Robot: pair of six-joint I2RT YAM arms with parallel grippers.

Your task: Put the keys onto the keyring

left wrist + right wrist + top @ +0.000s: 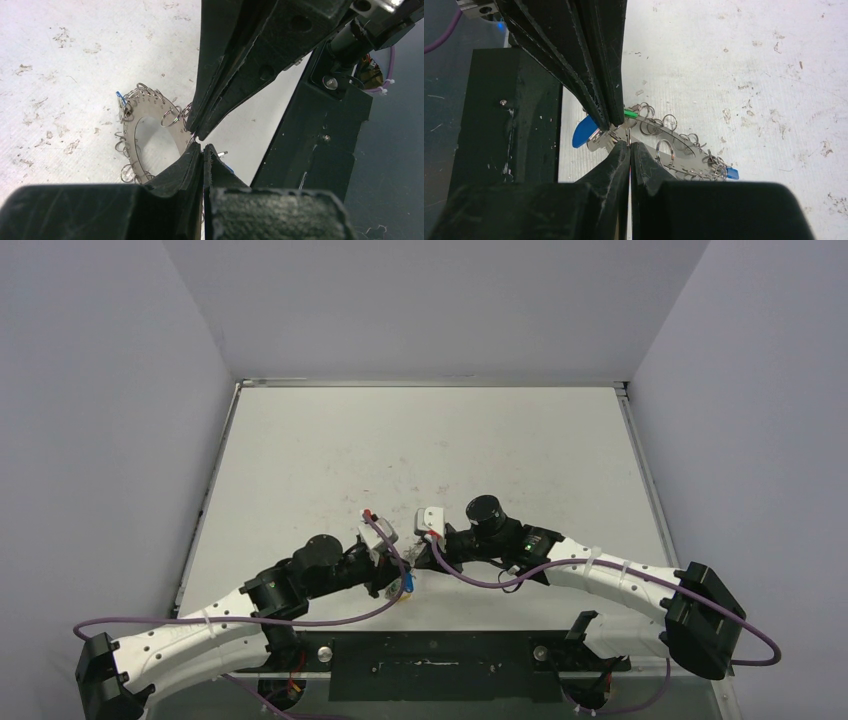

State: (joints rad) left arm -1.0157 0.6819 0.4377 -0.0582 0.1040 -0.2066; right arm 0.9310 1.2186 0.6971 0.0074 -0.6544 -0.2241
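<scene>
Plain grey walls (100, 390) enclose a white table (420, 440), scuffed and speckled. Two arms reach in from the near edge and meet at its near middle. The left gripper (202, 150) and right gripper (629, 146) are both closed tight, tip to tip, at the rim of the keyring (150, 106). What each one pinches is a thin wire ring. A blue tag (583, 132) and a green tag (630, 114) sit at the ring's edge, seemingly attached. The task looks partway done, and I cannot tell how many keys remain.
</scene>
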